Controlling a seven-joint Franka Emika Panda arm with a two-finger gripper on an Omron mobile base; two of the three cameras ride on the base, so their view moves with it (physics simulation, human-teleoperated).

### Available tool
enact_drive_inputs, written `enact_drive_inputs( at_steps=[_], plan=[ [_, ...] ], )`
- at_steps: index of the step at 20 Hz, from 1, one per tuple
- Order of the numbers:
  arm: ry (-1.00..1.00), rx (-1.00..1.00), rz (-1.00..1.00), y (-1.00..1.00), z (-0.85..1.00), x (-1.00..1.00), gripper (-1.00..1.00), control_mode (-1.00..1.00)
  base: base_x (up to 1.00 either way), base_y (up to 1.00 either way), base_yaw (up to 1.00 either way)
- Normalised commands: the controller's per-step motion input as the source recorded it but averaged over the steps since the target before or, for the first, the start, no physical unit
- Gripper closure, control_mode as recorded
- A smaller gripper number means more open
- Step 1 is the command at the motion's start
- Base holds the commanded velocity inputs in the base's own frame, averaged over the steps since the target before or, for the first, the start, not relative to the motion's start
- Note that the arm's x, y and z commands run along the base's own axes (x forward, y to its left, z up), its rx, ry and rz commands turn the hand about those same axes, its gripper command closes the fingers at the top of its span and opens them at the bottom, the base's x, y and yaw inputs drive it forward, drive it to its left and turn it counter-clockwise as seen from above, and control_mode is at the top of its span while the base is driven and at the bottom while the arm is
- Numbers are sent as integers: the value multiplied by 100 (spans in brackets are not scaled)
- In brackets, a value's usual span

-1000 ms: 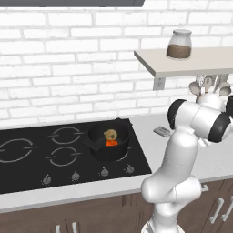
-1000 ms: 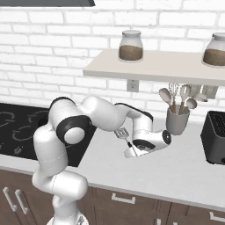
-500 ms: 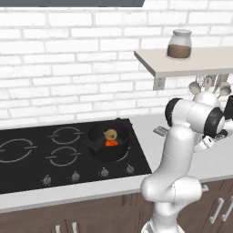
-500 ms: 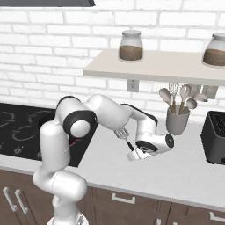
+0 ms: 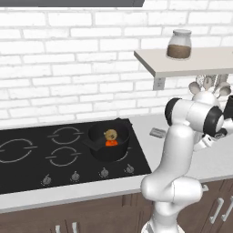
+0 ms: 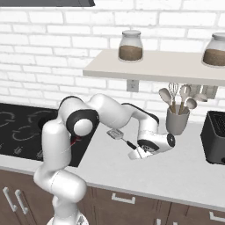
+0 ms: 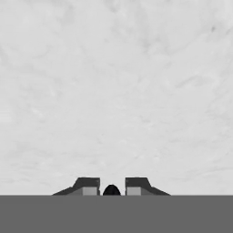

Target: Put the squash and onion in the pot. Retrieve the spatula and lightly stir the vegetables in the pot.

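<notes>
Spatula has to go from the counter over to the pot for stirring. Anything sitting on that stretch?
Nothing visible does. Between the spatula, held at its dark handle by the pincer, and the pot, there is bare counter and cooktop; the robot's own arm crosses that line.

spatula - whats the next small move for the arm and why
Probably lift straight up a little off the counter. The gripper is shut on the spatula at its dark handle end, low against the countertop, while the squash and onion already sit in the pot. A short lift would clear the surface before swinging to the pot.
</notes>
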Motion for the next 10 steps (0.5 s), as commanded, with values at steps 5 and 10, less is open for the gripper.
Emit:
enact_drive_inputs(
  at_steps=[5,10],
  plan=[
    [-1,0,0,29,2,0,100,-100,0,0,0],
    [-13,0,0,2,57,-35,100,-100,0,0,0]
  ],
)
